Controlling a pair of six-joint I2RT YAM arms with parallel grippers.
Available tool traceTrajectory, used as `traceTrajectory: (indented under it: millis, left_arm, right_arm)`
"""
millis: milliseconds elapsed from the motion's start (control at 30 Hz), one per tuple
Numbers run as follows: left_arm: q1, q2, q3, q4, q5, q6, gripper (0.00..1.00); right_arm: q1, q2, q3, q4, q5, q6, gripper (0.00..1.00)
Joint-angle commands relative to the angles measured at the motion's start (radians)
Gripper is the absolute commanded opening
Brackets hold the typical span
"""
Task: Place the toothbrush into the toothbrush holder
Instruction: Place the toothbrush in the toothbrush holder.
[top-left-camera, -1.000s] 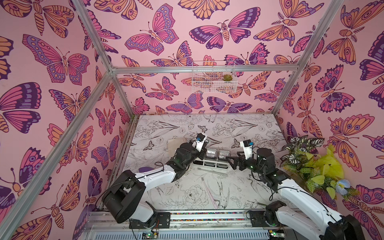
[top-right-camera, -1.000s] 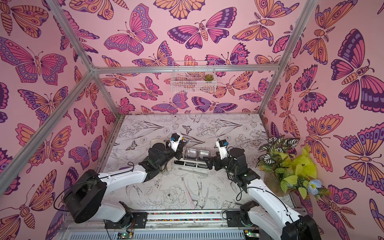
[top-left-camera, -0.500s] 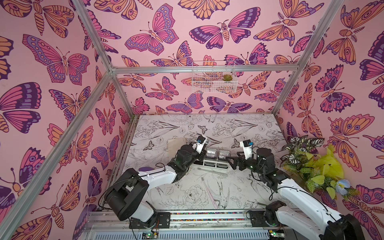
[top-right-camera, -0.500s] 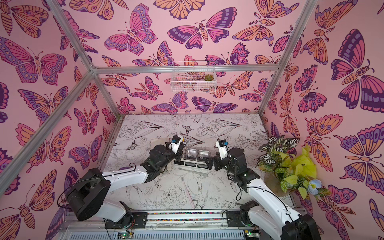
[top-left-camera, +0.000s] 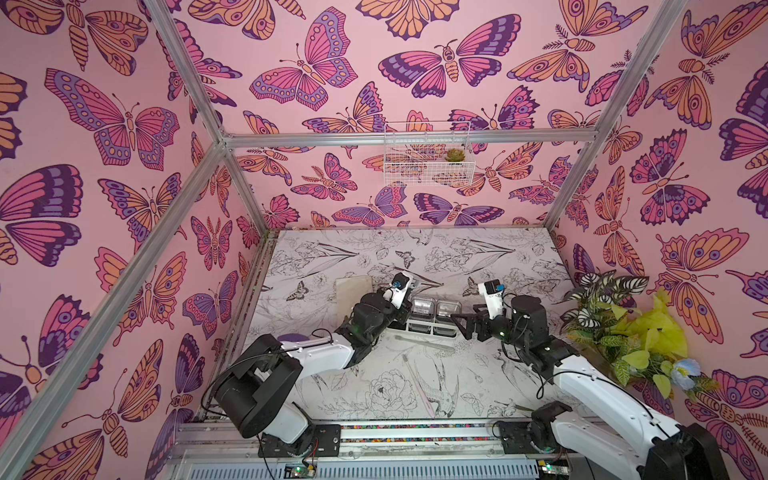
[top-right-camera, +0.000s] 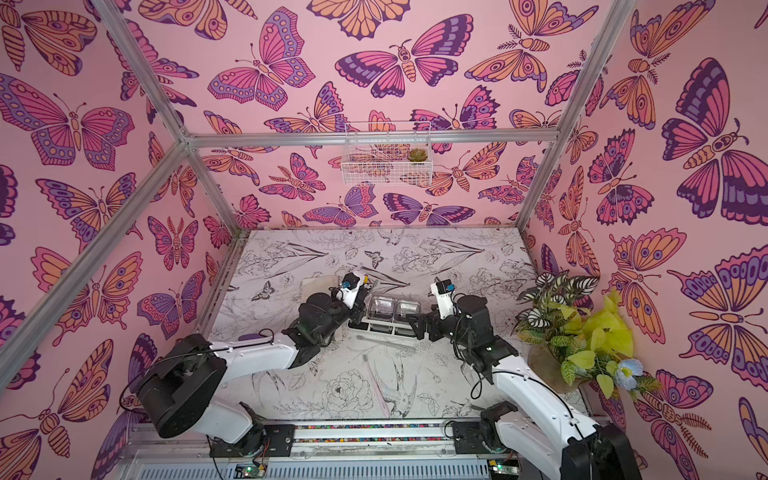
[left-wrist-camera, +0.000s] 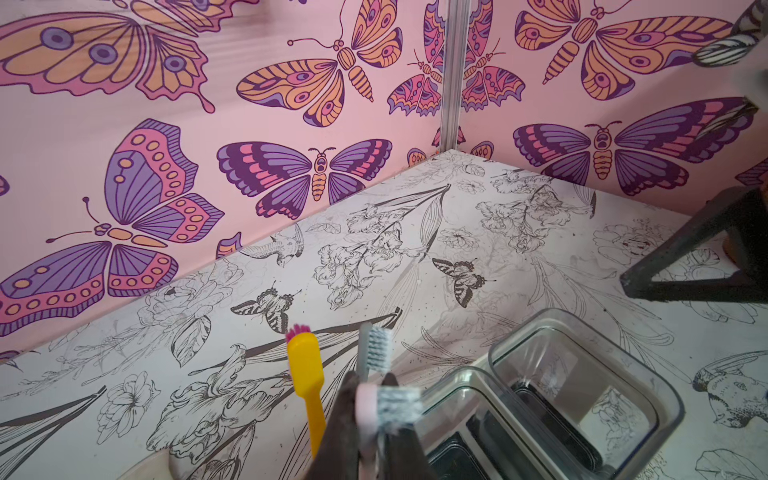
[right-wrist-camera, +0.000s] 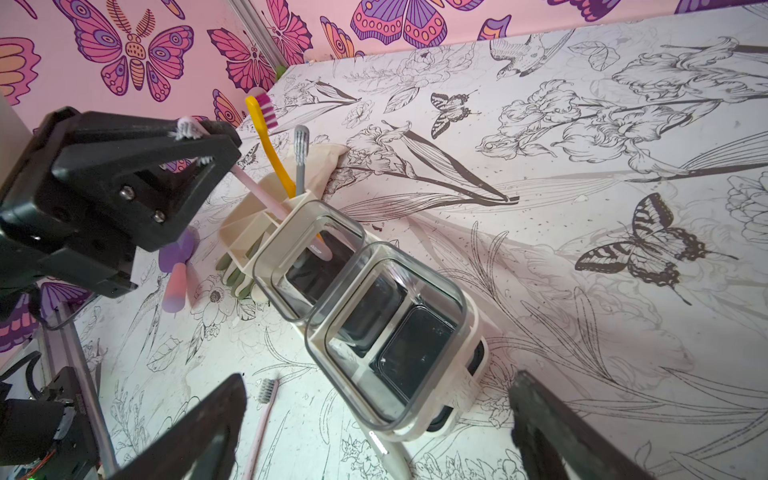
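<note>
The white toothbrush holder lies mid-table with two clear cups. My left gripper is shut on the head end of a pink toothbrush. The pink handle slants down into the holder's slotted compartment. A yellow toothbrush and a grey toothbrush stand in that same compartment. My right gripper is open, its fingers either side of the holder's cup end without touching it.
Another pink toothbrush and a pale one lie on the table in front of the holder. A purple item lies near the left arm. A leafy plant fills the right side. A wire basket hangs on the back wall.
The left arm has shifted only slightly at the holder's slotted end, still gripping the pink toothbrush. The right arm has stayed still.
</note>
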Motion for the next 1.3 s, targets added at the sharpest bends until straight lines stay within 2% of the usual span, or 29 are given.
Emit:
traceTrajectory:
  millis: [0, 200, 333, 533, 1267]
  left_arm:
    - [-0.007, 0.023, -0.021, 0.044, -0.018, 0.007, 0.01]
    - [-0.007, 0.033, -0.029, 0.066, -0.019, -0.006, 0.06]
    - [-0.009, 0.033, -0.029, 0.065, -0.018, -0.005, 0.22]
    - [-0.014, 0.016, -0.01, 0.026, -0.003, 0.011, 0.31]
    - [-0.042, -0.039, -0.002, -0.01, -0.028, 0.075, 0.41]
  right_arm:
    - [-0.004, 0.006, 0.027, 0.002, 0.003, -0.005, 0.99]
    - [-0.004, 0.007, 0.028, 0.001, 0.006, -0.007, 0.99]
    - [-0.003, 0.007, 0.028, 0.0, 0.005, -0.008, 0.99]
    - [-0.004, 0.007, 0.03, -0.003, 0.004, -0.009, 0.99]
    - [-0.004, 0.009, 0.032, -0.005, -0.002, -0.013, 0.99]
